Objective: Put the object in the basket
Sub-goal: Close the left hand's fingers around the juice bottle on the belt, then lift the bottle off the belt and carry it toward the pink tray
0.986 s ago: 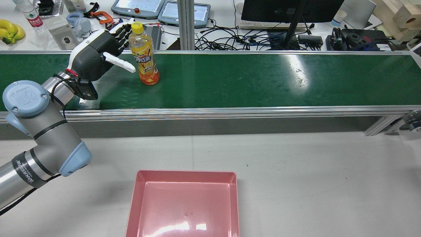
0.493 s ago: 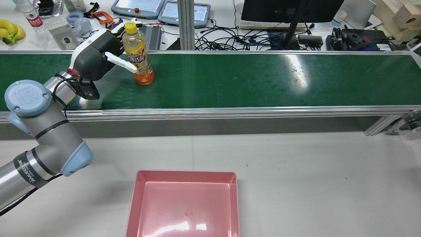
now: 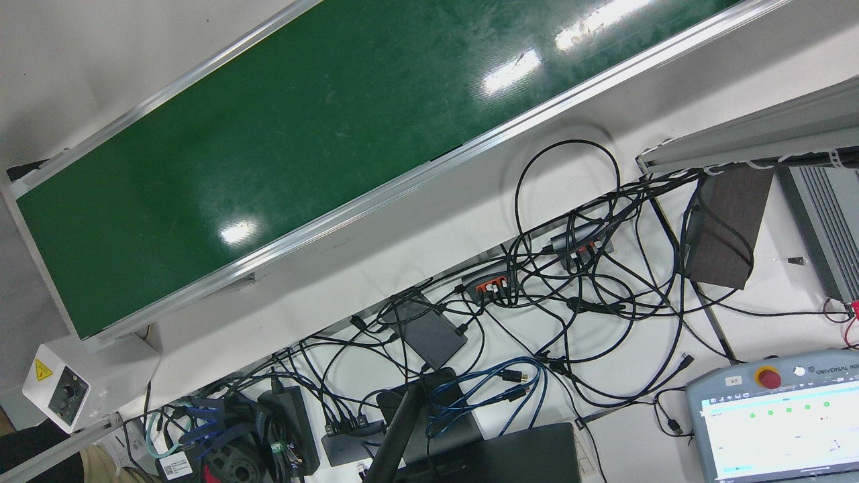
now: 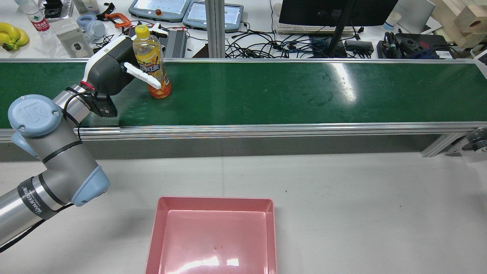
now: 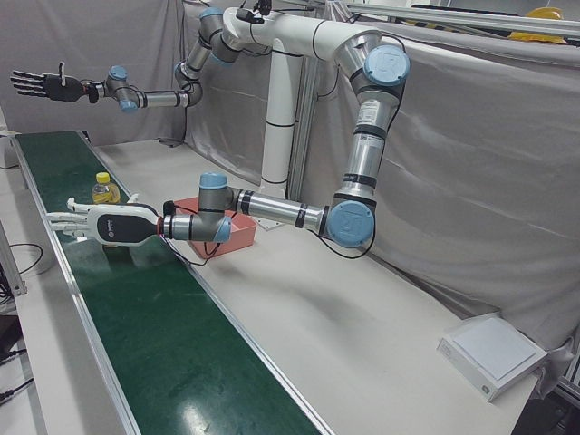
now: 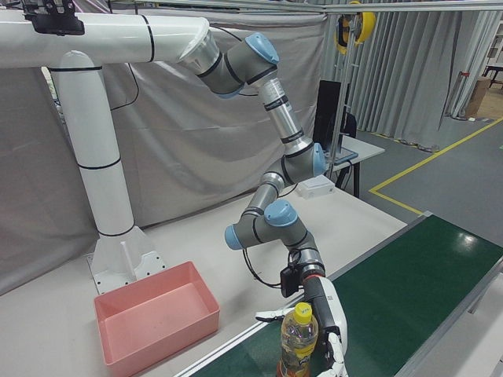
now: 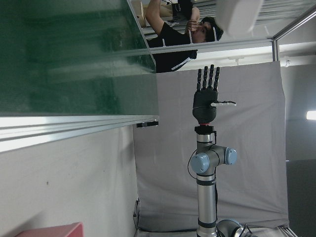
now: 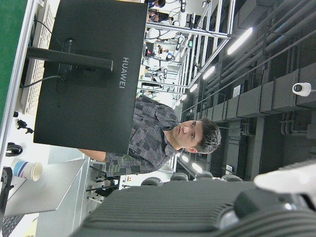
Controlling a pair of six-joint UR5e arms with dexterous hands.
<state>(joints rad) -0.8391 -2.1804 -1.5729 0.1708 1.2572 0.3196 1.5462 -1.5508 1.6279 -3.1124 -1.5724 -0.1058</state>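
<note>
A yellow-capped bottle of orange drink (image 4: 150, 62) stands upright on the green conveyor belt (image 4: 285, 91). My left hand (image 4: 114, 66) is open right beside it, with the thumb across the bottle's front and the other fingers behind it. The bottle (image 5: 105, 192) and left hand (image 5: 104, 224) also show in the left-front view, and the bottle (image 6: 299, 338) and left hand (image 6: 326, 326) in the right-front view. The pink basket (image 4: 213, 203) sits empty on the grey table, nearer the robot than the belt. My right hand (image 5: 41, 84) is raised high, open and empty.
The belt's aluminium rail (image 4: 266, 129) runs between the belt and the basket. Beyond the belt a cluttered bench holds a monitor (image 4: 335, 11), teach pendants (image 4: 159, 7), cables and bananas (image 4: 11, 34). The front view shows bare belt (image 3: 268, 134) and cables.
The bottle has travelled left along the belt, from just beyond the thumb tip into the span of my left hand. The hand has shifted slightly left and stays open.
</note>
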